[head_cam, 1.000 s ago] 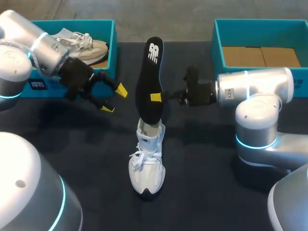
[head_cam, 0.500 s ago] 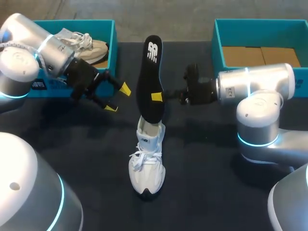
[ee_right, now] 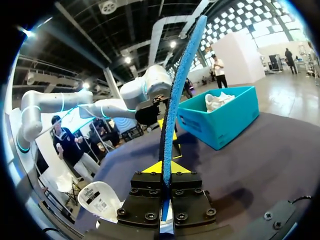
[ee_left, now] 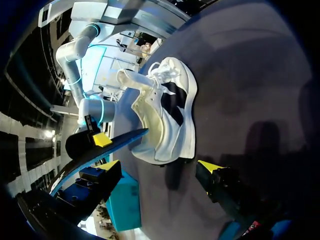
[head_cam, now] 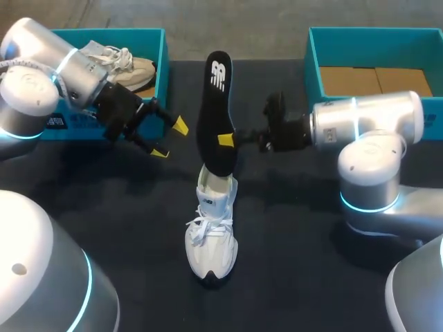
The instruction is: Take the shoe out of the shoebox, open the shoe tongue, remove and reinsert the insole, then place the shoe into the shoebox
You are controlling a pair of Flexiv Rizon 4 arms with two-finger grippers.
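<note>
A white shoe (head_cam: pixel 211 232) lies on the dark table, toe toward me, and shows on its side ahead of the fingers in the left wrist view (ee_left: pixel 167 117). A black insole (head_cam: pixel 216 111) stands tilted over it, lower end at the shoe's opening. My right gripper (head_cam: pixel 225 140) is shut on the insole's edge; the insole (ee_right: pixel 177 95) rises edge-on from between its yellow tips (ee_right: pixel 166 170). My left gripper (head_cam: pixel 171 139) hangs open and empty just left of the insole (ee_left: pixel 100 150), with its own gripper (ee_left: pixel 160 167) short of the shoe.
A teal shoebox (head_cam: pixel 162 69) at the back left holds a second, beige shoe (head_cam: pixel 121 63). Another teal shoebox (head_cam: pixel 315 62) with a bare cardboard floor stands at the back right, behind my right arm.
My left arm has swung in, carrying its open gripper slightly to the right toward the insole. The right gripper, insole and shoe have stayed in place.
</note>
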